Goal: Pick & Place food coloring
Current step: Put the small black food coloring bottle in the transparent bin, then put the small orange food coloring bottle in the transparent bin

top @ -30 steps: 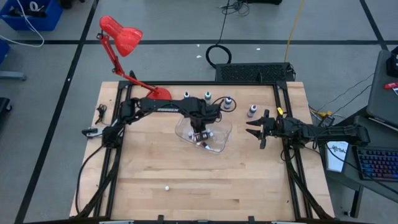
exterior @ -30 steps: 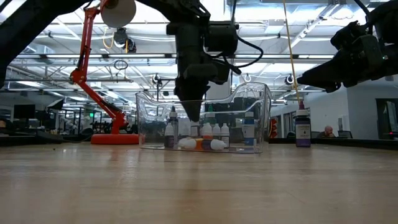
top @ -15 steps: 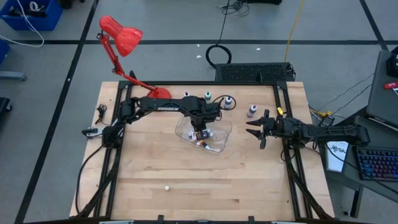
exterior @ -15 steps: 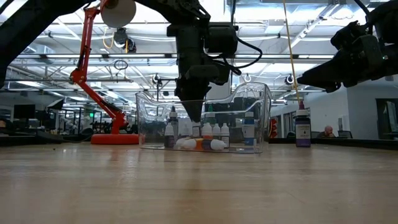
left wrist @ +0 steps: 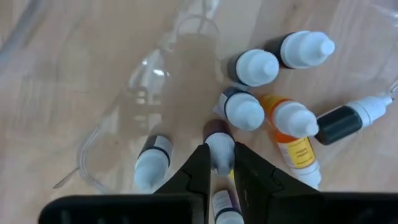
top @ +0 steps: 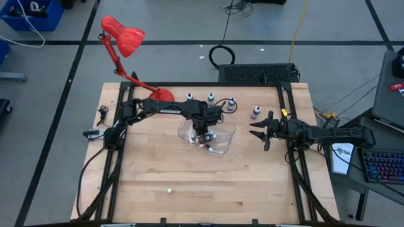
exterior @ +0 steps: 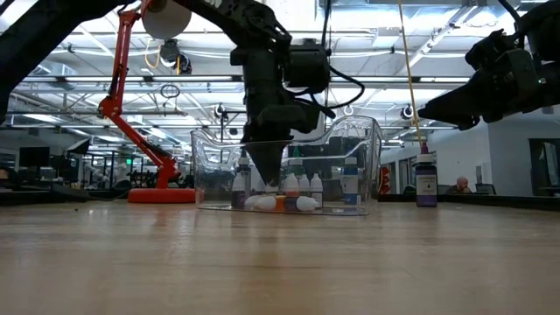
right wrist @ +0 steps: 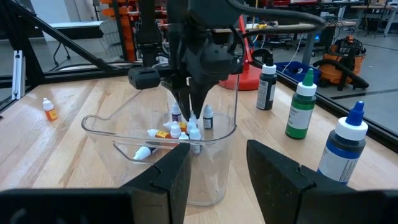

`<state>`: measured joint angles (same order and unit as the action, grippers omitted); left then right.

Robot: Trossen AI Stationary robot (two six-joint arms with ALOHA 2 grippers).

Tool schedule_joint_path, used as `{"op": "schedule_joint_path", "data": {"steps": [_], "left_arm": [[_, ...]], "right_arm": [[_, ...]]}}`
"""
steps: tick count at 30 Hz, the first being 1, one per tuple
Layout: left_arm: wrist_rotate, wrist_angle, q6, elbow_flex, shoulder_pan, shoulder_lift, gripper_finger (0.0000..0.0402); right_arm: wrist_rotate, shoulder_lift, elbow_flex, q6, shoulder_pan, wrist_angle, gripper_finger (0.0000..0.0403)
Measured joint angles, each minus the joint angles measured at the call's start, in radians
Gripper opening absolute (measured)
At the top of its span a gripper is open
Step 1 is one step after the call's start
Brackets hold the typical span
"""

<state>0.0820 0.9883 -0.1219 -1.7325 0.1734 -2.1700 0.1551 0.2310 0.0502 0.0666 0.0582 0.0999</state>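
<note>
Left tool (left wrist: 217, 163) clamps a small dropper bottle (left wrist: 219, 144) inside the clear container (top: 222, 146) to set it down there; right tool (top: 260, 130) waits half-spread.

The left gripper (exterior: 261, 171) has come down a little inside the clear container (exterior: 372, 166), its wrist now further down in the low view. Its fingers have stayed pinched on the cap of one small food coloring bottle (left wrist: 219, 142) among the others lying there.
</note>
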Motion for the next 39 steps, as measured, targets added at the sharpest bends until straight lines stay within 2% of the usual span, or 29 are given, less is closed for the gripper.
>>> {"op": "schedule_joint_path", "data": {"steps": [2, 11, 17, 21, 24, 29, 35, 39], "left_arm": [[-0.001, 0.002, -0.004, -0.001, -0.002, 0.000, 0.0062], [-0.004, 0.043, -0.005, -0.066, -0.006, -0.008, 0.0168], [-0.066, 0.210, -0.032, -0.183, -0.007, -0.007, 0.0201], [-0.059, 0.402, -0.142, -0.273, -0.031, -0.003, 0.0207], [-0.047, 0.527, -0.253, -0.289, -0.095, 0.001, 0.0206], [-0.059, 0.581, -0.468, -0.258, -0.281, 0.007, 0.0197], [-0.014, 0.478, -0.751, -0.240, -0.501, 0.006, 0.0182], [0.029, 0.422, -0.771, -0.246, -0.577, 0.006, 0.0168]], "right_arm": [[0.000, 0.000, 0.000, 0.000, 0.000, 0.000, 0.0144], [0.000, 0.000, 0.000, 0.000, 0.000, 0.000, 0.0144], [0.000, 0.000, 0.000, 0.000, 0.000, 0.000, 0.0144], [0.000, 0.000, 0.000, 0.000, 0.000, 0.000, 0.0144], [0.000, 0.000, 0.000, 0.000, 0.000, 0.000, 0.0144], [0.000, 0.000, 0.000, 0.000, 0.000, 0.000, 0.0144], [0.000, 0.000, 0.000, 0.000, 0.000, 0.000, 0.0144], [0.000, 0.000, 0.000, 0.000, 0.000, 0.000, 0.0144]]}}
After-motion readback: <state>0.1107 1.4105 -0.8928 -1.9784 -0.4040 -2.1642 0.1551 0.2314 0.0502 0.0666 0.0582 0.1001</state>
